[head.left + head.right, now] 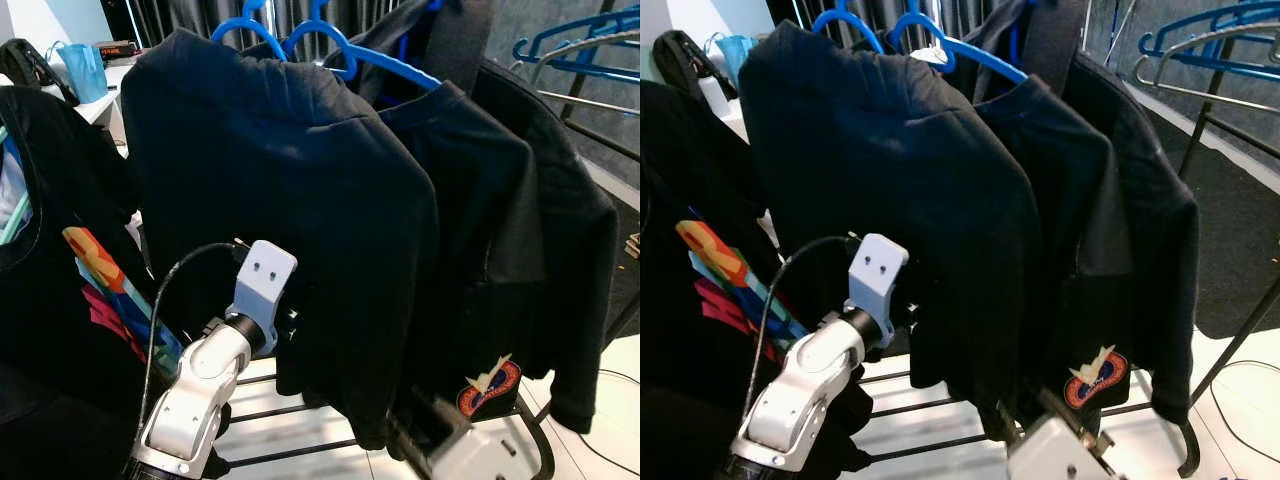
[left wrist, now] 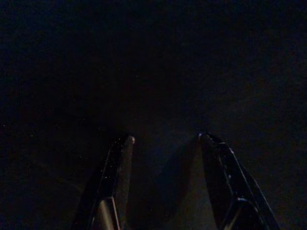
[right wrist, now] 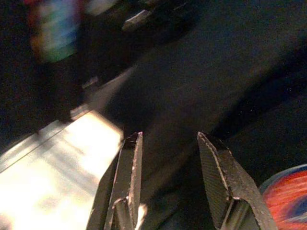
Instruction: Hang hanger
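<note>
Two blue hangers (image 1: pixel 375 55) carry black shirts on the rack. The front black shirt (image 1: pixel 270 180) hangs nearest me, and a second black shirt (image 1: pixel 480 200) with a red patch (image 1: pixel 488 385) near its hem hangs behind it to the right. My left arm (image 1: pixel 215 370) is raised to the front shirt's middle. My left gripper (image 2: pixel 165 139) is open and points into dark cloth, with nothing between its fingers. My right arm (image 1: pixel 470 450) sits low under the second shirt. My right gripper (image 3: pixel 169 135) is open beside the dark cloth, with the patch (image 3: pixel 288 196) close by.
Empty blue hangers (image 1: pixel 570 40) and a grey metal one hang at the top right on the rack frame (image 1: pixel 590 100). A black shirt with a colourful print (image 1: pixel 100 280) hangs at the left. Low rack rails (image 1: pixel 280 410) cross above the white floor.
</note>
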You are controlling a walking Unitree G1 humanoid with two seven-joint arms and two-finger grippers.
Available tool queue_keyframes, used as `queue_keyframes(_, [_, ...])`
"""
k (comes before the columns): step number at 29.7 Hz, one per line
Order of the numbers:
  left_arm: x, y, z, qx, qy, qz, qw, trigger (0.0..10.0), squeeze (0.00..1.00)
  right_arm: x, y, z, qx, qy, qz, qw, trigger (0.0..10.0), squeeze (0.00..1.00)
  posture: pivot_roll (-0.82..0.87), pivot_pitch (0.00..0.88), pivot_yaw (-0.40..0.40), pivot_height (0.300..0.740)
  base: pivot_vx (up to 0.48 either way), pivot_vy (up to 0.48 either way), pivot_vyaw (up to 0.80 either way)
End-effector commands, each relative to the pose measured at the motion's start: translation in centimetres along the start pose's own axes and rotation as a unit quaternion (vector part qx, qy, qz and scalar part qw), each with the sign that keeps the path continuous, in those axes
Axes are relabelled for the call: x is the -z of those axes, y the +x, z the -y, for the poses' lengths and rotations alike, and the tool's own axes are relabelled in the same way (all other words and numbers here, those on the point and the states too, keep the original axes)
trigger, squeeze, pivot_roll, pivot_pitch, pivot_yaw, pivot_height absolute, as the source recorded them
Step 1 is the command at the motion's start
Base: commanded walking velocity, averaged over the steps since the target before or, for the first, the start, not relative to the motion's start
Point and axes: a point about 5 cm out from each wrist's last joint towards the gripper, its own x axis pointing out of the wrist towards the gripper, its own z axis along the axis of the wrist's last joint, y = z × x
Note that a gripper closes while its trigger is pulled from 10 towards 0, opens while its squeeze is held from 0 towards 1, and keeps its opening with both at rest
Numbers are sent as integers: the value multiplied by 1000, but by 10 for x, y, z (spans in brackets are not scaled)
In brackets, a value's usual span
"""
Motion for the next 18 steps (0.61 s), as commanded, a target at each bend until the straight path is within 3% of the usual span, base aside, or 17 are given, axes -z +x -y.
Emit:
queue_keyframes(1, [7,-3,-2,0,8,-12,1000,10000,0,-8,-4,4,-56,22,13,998,10000,0,-156,205,83,740,0,0,0])
queue_keyframes(5, [7,-6,-6,-10,13,-15,1000,10000,0,-23,10,21,-54,16,60,997,10000,0,-145,204,76,740,0,0,0])
queue_keyframes(8, [9,-26,-33,-56,22,-31,998,10000,0,-60,43,55,-30,2,168,985,10000,0,-115,206,50,740,0,0,0])
queue_keyframes(9, [9,-26,-33,-56,22,-31,998,10000,0,-60,43,55,-30,2,168,985,10000,0,-115,206,50,740,0,0,0])
queue_keyframes(10, [11,-44,-51,-86,27,-47,995,10000,0,-80,61,61,-40,13,222,974,10000,0,-95,207,36,740,0,0,0])
queue_keyframes(11, [11,-44,-51,-86,27,-47,995,10000,0,-80,61,61,-40,13,222,974,10000,0,-95,207,36,740,0,0,0])
queue_keyframes(14, [20,-67,-68,-117,44,-78,989,10000,0,-94,77,57,-70,38,263,962,10000,0,-70,206,14,740,0,0,0])
queue_keyframes(18, [24,-75,-73,-125,55,-88,987,10000,0,-98,80,56,-91,46,270,957,10000,0,-70,206,14,740,0,0,0])
